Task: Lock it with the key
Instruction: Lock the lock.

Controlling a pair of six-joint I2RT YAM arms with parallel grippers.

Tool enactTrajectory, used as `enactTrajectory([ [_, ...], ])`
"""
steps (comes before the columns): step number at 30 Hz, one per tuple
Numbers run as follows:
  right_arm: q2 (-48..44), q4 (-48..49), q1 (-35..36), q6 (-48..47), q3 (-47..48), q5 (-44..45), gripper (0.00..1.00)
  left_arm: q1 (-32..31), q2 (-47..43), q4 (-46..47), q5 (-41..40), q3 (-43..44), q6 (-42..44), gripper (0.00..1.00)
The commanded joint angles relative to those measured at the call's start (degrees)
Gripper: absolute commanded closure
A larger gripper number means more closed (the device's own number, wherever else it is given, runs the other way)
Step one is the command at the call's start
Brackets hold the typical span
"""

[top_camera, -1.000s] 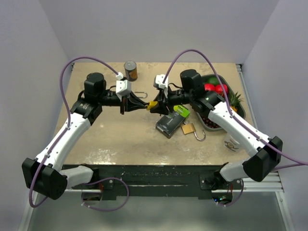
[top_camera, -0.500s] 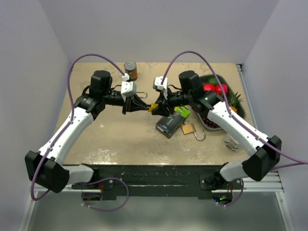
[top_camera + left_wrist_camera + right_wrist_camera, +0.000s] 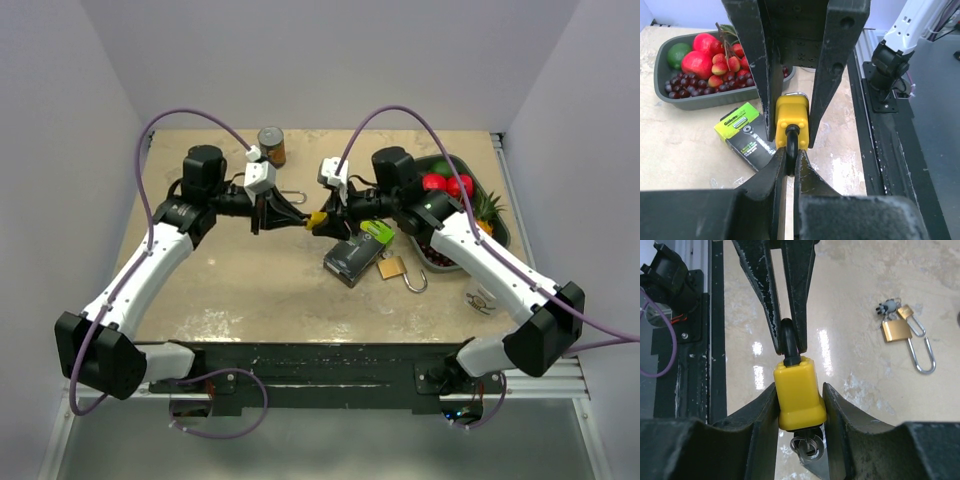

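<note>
Glossy beige table (image 3: 250, 290) beneath yellow padlock (image 3: 316, 220), pale lilac walls (image 3: 60, 100) around.

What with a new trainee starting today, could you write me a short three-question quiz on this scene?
1. True or false: the yellow padlock lies on the table.
2. Which part of the padlock does the left gripper pinch? A) its keyhole end B) its black shackle C) its key
3. Fill in: the padlock's yellow body is clamped in the ____ gripper.
Key: 1 false, both grippers hold it above the table; 2 B; 3 right gripper.
</note>
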Motion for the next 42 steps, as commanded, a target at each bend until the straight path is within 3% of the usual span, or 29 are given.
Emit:
enactTrajectory([
  [1, -4.54, 14.56, 0.68, -2.79, 0.19, -10.87, 1.00, 2.31, 0.80, 1.72, 6.20, 2.14, 0.15, 1.00],
  [4, -5.51, 11.84, -1.61, -4.28, -1.48, -10.77, 0.98, 4.16, -0.08, -0.84, 7.26, 4.16, 1.13, 1.00],
  [9, -5.43, 7.62, -3.81, -5.95, -2.01, -9.89, 0.66, 6.36, -2.63, 7.23, 6.65, 3.29, -6.76, 1.00],
  [11, -5.42, 6.21, -4.25, -6.57, -2.10, -9.72, 0.59, 7.15, -3.42, 10.83, 6.56, 2.76, -10.11, 1.00],
  [12, -5.69, 5.86, -4.34, -6.83, -2.19, -9.63, 0.49, 7.33, -3.51, 11.20, 6.30, 2.67, -10.56, 1.00],
  [16, -6.13, 4.80, -4.51, -7.36, -2.63, -9.10, 0.36, 7.68, -3.95, 12.25, 5.68, 2.67, -11.53, 1.00],
  [24, -5.60, 5.23, -5.48, -5.43, -1.75, -8.93, 0.33, 7.68, -4.04, 10.85, 6.82, 2.32, -9.86, 1.00],
  [29, -4.81, 5.06, -5.83, -4.29, -0.08, -8.57, 0.34, 7.68, -3.51, 4.71, 8.05, 3.11, -3.98, 1.00],
  [42, -2.35, 6.03, -5.92, -4.90, 1.41, -12.44, 0.54, 7.42, -2.98, 1.00, 9.28, 3.28, -1.07, 1.00],
])
